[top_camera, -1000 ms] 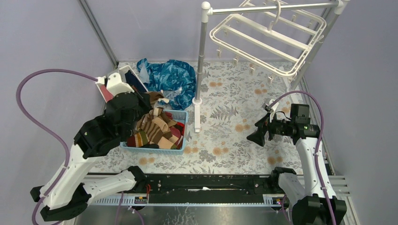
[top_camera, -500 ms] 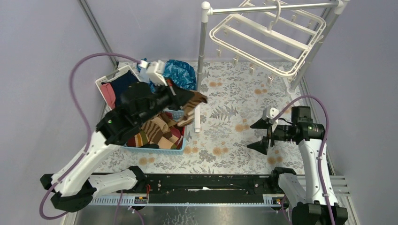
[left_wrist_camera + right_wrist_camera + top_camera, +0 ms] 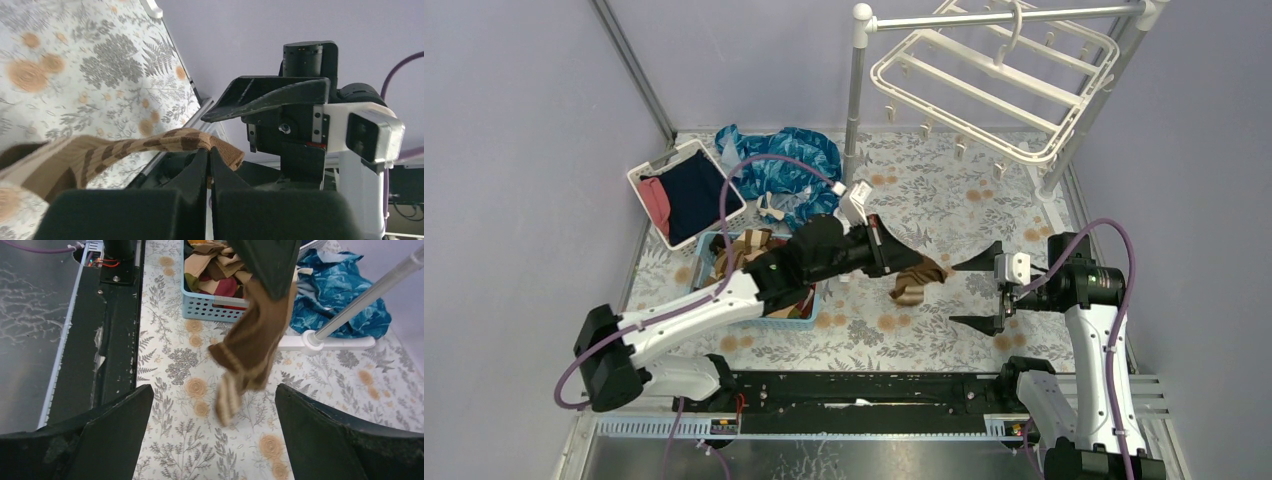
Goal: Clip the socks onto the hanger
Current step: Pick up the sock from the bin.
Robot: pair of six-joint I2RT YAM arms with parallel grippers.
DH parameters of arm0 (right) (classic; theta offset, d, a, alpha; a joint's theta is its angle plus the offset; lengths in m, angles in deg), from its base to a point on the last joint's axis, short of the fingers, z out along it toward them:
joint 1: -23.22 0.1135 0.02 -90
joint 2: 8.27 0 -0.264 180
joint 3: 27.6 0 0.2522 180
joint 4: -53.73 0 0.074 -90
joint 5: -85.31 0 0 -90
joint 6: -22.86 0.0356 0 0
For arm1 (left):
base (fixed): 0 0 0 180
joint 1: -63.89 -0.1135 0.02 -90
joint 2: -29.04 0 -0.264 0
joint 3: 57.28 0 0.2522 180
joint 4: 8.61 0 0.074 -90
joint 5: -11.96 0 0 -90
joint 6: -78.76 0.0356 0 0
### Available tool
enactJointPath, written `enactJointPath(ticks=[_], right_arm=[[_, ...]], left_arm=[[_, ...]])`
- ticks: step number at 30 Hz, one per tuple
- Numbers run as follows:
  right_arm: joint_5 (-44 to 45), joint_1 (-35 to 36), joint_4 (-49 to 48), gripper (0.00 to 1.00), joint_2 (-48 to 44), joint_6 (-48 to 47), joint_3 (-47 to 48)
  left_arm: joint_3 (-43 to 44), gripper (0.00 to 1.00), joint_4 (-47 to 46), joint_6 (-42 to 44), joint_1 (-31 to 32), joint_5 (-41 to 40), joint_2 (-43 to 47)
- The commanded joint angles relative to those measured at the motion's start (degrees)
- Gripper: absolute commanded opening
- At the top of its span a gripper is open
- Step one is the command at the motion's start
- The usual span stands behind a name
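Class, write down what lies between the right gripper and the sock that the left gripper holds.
Nothing but bare floral table cover, seen in the top view between the right gripper and the sock.

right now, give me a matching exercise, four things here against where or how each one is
1 brown sock
2 hanger
3 blue basket
4 right gripper

a jaws wide open
b hooked on the rack top bar
c holds the other socks
d pinched by the left gripper, dangling

Pairs: 1-d, 2-b, 3-c, 4-a
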Motion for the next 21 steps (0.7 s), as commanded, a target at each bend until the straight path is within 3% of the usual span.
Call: enactJointPath(ticks=[1,6,11,21], right_arm=[[-2.8,0.2,1.4,1.00,0.5,-6.8,2.0],[-2.2,0.2,-3.2,0.99,1.1,-4.2,2.4],[-0.6,0.2,-14.5,0.89,1.5,10.9,2.3],[0.1,0.2,-25.3,0.68,2.3,23.1,1.9]], left_arm=[[-1.7,0.00,-13.8,-10.4,1.6,-2.4,-3.6],[-3.5,0.00,-14.6,-13.6,2.2,-5.0,-4.3],[-4.6,0.00,-15.6,-14.5,2.3,-5.0,-4.4],[-5.5,0.00,-18.1,-15.8,2.4,-3.8,-5.7]])
